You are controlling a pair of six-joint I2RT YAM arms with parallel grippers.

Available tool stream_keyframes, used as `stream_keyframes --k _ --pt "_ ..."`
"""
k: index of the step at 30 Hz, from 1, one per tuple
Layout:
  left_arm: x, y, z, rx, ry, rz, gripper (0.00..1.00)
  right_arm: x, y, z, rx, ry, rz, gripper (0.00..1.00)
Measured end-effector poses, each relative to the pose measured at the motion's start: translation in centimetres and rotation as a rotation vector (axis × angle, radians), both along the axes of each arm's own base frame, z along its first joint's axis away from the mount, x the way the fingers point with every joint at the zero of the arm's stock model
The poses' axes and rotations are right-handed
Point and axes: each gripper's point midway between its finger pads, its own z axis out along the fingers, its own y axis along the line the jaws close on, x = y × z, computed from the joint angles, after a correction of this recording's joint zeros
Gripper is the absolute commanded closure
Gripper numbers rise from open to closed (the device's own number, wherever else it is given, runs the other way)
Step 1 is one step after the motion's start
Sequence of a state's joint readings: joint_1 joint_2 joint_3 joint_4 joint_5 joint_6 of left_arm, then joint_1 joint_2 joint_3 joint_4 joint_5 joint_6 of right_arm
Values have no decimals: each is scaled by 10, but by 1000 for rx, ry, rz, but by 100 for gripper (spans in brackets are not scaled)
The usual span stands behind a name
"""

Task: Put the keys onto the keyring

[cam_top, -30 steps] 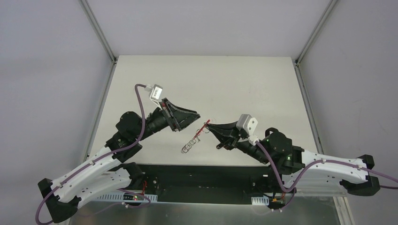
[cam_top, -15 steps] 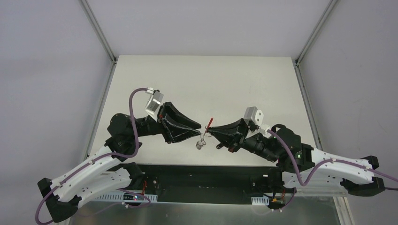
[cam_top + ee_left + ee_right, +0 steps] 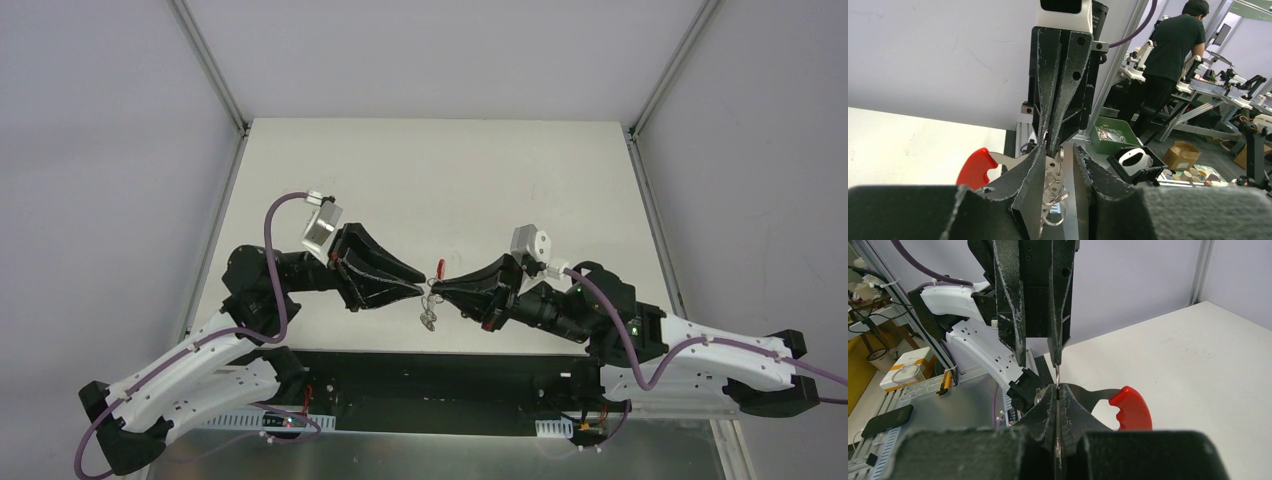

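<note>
White desk [image 3: 450, 170] carries the lot; L arm [image 3: 200, 360] and R arm [image 3: 700, 350] reach in from the near edge and meet tip to tip above the desk's near strip, approx. midway betw. its left and right edges; R gripper [image 3: 447, 288] has its fingers pressed tight on the keyring [image 3: 429, 312], thin metal pinched betw. them (its wrist view shows no gap); L gripper [image 3: 416, 287] stands partly apart, fingertips just short of the wire loops, nothing betw. them; keyring is held up above the desk, loops dangling below both tips; its red crescent [image 3: 441, 268] sticks out toward the far edge; keys can't be told from the wire bunch, too small.
</note>
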State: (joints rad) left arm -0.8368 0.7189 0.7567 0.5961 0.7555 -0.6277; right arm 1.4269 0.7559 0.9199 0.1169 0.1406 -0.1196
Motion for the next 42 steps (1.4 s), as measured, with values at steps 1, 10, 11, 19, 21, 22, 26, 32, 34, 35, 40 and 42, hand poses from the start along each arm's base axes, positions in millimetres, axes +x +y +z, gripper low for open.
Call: stream_keyframes --k 1,10,11,19,21,22,26,32,34,35,40,42 --pt "0 0 1 -2 -3 -1 75 -1 1 0 1 4 4 100" --pt "-3 3 4 -13 -14 -2 75 -6 8 1 -2 25 39 100" --pt "-3 3 4 -14 -15 -2 75 -7 9 2 -2 26 43 100" --pt "-3 3 4 -16 -17 -3 75 -9 11 4 7 28 55 100" --pt "-3 3 4 -16 -17 -2 75 -9 11 4 8 28 57 100" --pt "-3 3 4 -16 -17 -2 76 -9 11 4 9 28 57 100" --pt "-3 3 4 -16 -17 -3 78 -9 12 7 18 26 57 100" --pt "-2 2 3 -12 -14 -3 81 -9 12 10 32 23 59 100" --pt "-2 1 3 -10 -12 -3 84 -10 12 12 40 21 63 100" --pt "-1 1 2 -9 -11 -3 85 -10 12 13 43 20 66 100" --pt "-1 0 2 -9 -12 -4 94 -12 12 14 44 18 73 100" --pt "-1 0 2 -10 -12 -5 100 -12 13 14 45 17 75 100"
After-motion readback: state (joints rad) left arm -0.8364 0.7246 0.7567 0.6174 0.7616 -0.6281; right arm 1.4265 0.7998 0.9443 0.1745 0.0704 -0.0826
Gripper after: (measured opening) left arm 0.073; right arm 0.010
